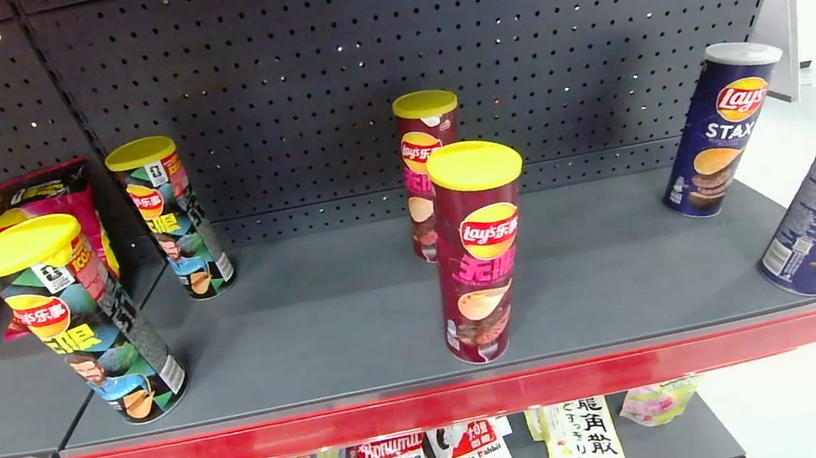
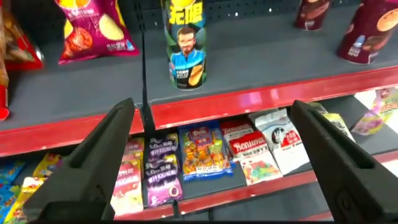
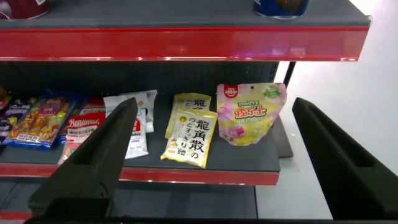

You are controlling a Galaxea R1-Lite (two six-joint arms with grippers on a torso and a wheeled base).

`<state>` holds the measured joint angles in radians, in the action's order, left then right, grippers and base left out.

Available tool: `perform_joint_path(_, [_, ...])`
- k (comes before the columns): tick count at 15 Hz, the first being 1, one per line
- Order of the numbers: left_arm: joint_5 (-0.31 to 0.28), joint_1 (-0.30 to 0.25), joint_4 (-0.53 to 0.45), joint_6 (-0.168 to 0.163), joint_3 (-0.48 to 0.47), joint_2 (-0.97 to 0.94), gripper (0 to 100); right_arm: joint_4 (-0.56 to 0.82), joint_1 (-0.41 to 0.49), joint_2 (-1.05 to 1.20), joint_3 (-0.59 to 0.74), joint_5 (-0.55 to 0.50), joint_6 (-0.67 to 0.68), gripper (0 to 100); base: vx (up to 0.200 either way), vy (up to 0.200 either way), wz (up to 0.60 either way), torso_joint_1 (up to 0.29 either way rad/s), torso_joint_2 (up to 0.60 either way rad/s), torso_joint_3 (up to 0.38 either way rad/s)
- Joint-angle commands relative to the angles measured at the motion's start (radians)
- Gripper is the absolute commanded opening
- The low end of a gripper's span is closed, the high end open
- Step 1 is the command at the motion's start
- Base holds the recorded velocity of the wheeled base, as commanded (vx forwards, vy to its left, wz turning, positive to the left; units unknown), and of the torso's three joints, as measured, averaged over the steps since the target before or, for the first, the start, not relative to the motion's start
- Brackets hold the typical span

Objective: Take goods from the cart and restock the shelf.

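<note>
The grey shelf board carries two maroon chip cans, two multicoloured cans with yellow lids and two dark blue cans, all upright. My left gripper hangs open and empty in front of the red shelf edge, below a multicoloured can. My right gripper is open and empty too, level with the lower shelf, under the red edge and a blue can's base.
Red and pink chip bags stand at the shelf's far left. Candy packets lie on the lower shelf, with yellow packets and a pink-green pouch towards its right end. A pegboard back wall closes the shelf.
</note>
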<state>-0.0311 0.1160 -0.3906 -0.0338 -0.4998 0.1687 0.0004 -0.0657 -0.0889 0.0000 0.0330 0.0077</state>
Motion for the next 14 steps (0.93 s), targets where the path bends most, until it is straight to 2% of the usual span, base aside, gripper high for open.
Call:
perform_joint_path(1, [0.007,-0.001,-0.002,0.0,0.052,-0.063,100,0.0,0.0,0.0,0.0,0.001,-0.003,100,0.0,0.0,0.0,0.0,0.0,0.0])
perform_joint_path(2, [0.026,-0.001,0.009,0.006,0.095,-0.069,100,0.0,-0.003,-0.003,0.0,0.002,-0.008,100,0.0,0.0,0.0,0.0,0.0,0.0])
perform_joint_path(4, [0.026,-0.001,0.104,0.023,0.15,-0.067,100,-0.028,-0.003,-0.009,-0.035,0.018,-0.029,100,0.0,0.0,0.0,0.0,0.0,0.0])
perform_joint_path(5, [0.013,-0.001,0.205,0.037,0.228,-0.067,100,-0.025,-0.032,-0.195,-0.25,0.044,0.031,100,0.0,0.0,0.0,0.0,0.0,0.0])
perform_joint_path(6, [0.013,-0.001,0.358,0.035,0.339,-0.069,100,-0.036,-0.049,-0.342,-0.362,0.054,0.08,100,0.0,0.0,0.0,0.0,0.0,0.0])
perform_joint_path(8, [0.066,-0.001,0.539,0.032,0.498,-0.069,100,-0.039,-0.135,-0.506,-0.474,0.136,-0.089,100,0.0,0.0,0.0,0.0,0.0,0.0])
perform_joint_path(9, [0.12,-0.001,0.506,0.04,0.5,-0.069,100,-0.04,-0.16,-0.624,-0.531,0.139,-0.127,100,0.0,0.0,0.0,0.0,0.0,0.0])
perform_joint_path(10, [0.14,-0.001,0.458,0.041,0.5,-0.069,100,-0.043,-0.18,-0.723,-0.578,0.143,-0.13,100,0.0,0.0,0.0,0.0,0.0,0.0])
perform_joint_path(12, [0.122,-0.001,0.438,0.035,0.5,-0.069,100,-0.056,-0.307,-0.885,-0.627,0.14,-0.124,100,0.0,0.0,0.0,0.0,0.0,0.0])
perform_joint_path(13, [0.095,-0.001,0.438,0.035,0.5,-0.069,100,-0.096,-0.341,-0.956,-0.621,0.14,-0.121,100,0.0,0.0,0.0,0.0,0.0,0.0])
perform_joint_path(14, [0.095,-0.001,0.437,0.035,0.5,-0.069,100,-0.114,-0.347,-0.985,-0.618,0.14,-0.12,100,0.0,0.0,0.0,0.0,0.0,0.0])
